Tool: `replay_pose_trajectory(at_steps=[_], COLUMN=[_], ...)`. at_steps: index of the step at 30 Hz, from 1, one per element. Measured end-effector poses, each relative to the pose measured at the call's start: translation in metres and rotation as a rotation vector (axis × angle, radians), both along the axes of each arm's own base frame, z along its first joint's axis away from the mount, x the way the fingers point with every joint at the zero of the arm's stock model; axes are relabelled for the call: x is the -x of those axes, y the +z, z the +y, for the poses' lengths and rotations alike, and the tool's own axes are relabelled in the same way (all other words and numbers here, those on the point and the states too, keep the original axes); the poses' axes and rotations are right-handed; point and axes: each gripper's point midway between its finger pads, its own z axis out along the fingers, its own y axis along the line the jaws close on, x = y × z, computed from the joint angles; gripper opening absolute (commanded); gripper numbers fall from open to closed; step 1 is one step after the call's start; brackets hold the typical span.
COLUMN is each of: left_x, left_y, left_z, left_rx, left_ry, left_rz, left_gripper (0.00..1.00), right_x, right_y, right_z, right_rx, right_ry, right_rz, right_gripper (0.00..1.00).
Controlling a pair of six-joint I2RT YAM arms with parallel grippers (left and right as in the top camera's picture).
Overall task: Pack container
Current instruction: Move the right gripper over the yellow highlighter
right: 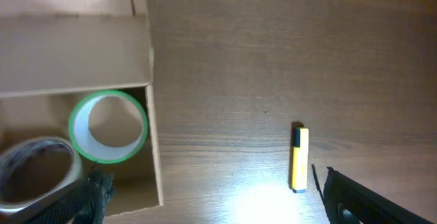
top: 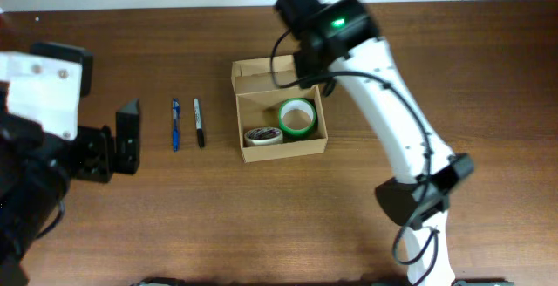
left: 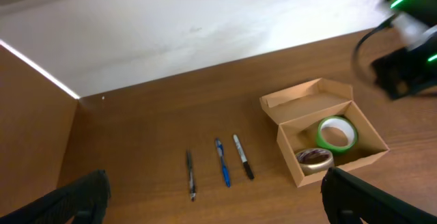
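Container (top: 283, 152): set near mid-table, flap lid opened toward 12 o'clock.
Inside: green tape roll (top: 296, 117) at 3 o'clock, tan tape roll (top: 262, 136) at 8 o'clock.
Right gripper (right: 213, 198): spread wide, nothing held, above the container's 1 o'clock corner.
Left gripper (top: 129, 136): spread wide, nothing held, at the container's 9 o'clock.

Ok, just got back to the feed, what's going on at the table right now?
The cardboard box sits open with a green tape roll and a tan tape roll inside. The right end effector hovers open near the box, holding nothing. The left end effector is open too, off to the side. A blue pen, a black marker and a yellow highlighter lie on the table, not yet packed.
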Motion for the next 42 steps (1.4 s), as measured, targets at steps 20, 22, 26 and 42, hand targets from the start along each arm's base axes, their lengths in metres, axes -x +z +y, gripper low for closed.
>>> replay_pose_trajectory(at_steps=[20,22,26,42], left_x=[-0.045,-0.048,-0.049,-0.049], left_y=[-0.031,-0.033,-0.034,-0.034], left_z=[-0.004,-0.004,-0.004,-0.004], left_rx=[-0.016,-0.017,-0.017,-0.033], left_ry=[0.003,0.004,0.003,-0.008], left_rz=[0.129,0.138,0.142,0.142], left_gripper=[0.99,0.99,0.99,0.99], right_x=[0.056,0.068,0.094,0.099], right_y=[0.021,-0.019,-0.074,-0.189], right_z=[-0.195,-0.196,-0.192,-0.197], right_rx=[-0.299,-0.304,-0.316,-0.262], right_ry=[-0.204,-0.195,-0.174,0.013], right_rz=[0.128,0.279,0.493,0.532], right_gripper=[0.99,0.99,0.99,0.99])
